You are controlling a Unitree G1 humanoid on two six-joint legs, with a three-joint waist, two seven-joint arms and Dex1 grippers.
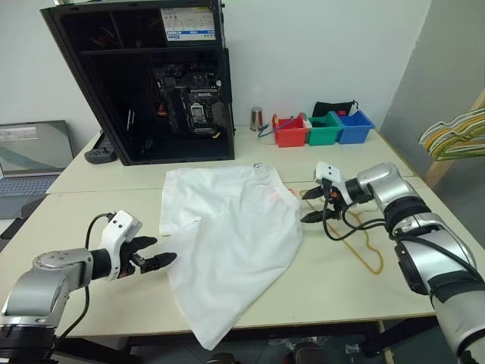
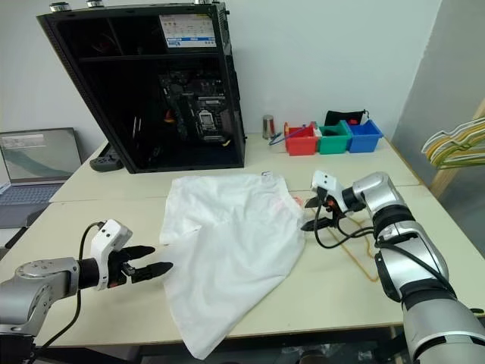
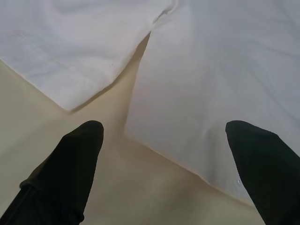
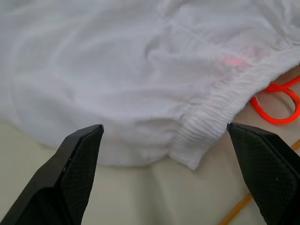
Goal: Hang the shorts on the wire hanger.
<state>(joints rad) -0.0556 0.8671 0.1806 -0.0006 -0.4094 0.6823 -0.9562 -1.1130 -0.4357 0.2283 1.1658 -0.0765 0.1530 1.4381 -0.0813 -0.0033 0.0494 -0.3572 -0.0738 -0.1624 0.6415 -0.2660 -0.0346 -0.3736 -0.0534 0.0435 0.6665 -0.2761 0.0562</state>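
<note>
The white shorts (image 1: 227, 227) lie spread across the middle of the table, one leg hanging over the front edge. Their gathered waistband (image 4: 220, 112) and a faint pink mark (image 4: 232, 60) face the right gripper. My right gripper (image 1: 305, 206) is open at the waistband's right corner, with the fabric just ahead of its fingertips. My left gripper (image 1: 163, 250) is open too, low over the table at the left leg's hem (image 3: 154, 150), holding nothing. The golden wire hanger (image 1: 370, 256) lies flat on the table to the right of the shorts, under my right forearm.
An open black computer case (image 1: 151, 76) stands at the back, a laptop (image 1: 30, 152) at the far left. Red, green and blue bins (image 1: 324, 129) and a metal cup (image 1: 257, 117) sit at the back right. Pale hangers (image 1: 455, 133) hang on a rack at the right. An orange loop (image 4: 281, 105) lies by the waistband.
</note>
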